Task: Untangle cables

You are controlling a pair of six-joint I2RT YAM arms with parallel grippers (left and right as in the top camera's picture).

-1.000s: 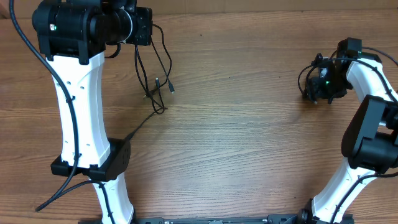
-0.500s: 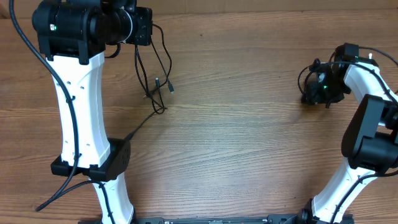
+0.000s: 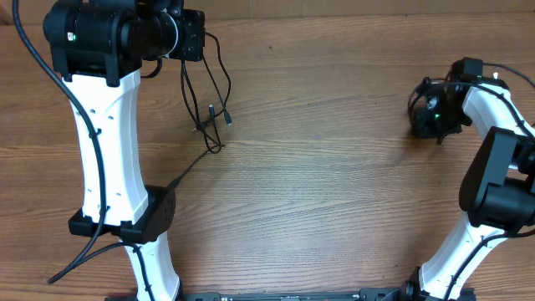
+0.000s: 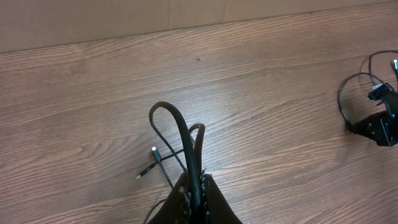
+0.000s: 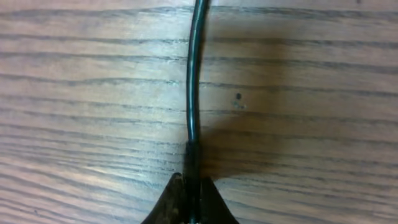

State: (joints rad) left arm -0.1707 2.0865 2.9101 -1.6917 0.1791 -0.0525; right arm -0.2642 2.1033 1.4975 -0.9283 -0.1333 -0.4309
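Black cables point(image 3: 219, 79) hang in loops from my left gripper point(image 3: 197, 42), held high at the back left. Their plug ends point(image 3: 214, 111) trail onto the wood. In the left wrist view the left gripper point(image 4: 194, 184) is shut on the looped cables point(image 4: 186, 134), and a silver-tipped plug point(image 4: 145, 172) lies below them. My right gripper point(image 3: 423, 119) sits low at the table's right side beside a small cable loop point(image 3: 413, 99). Seen from the right wrist, the right gripper point(image 5: 191, 185) is shut on a single black cable point(image 5: 194, 93) running straight ahead over the wood.
The wooden table point(image 3: 334, 184) fills the views. The left arm's white links point(image 3: 104, 150) and its thicker black wires point(image 3: 46, 67) stand along the left. The right arm's base point(image 3: 501, 201) occupies the right edge. The right arm's gripper head point(image 4: 380, 127) shows at the left wrist view's far right.
The right gripper's fingers have come together on the cable at the right. It shifted slightly. The left arm and its hanging cables have not moved.
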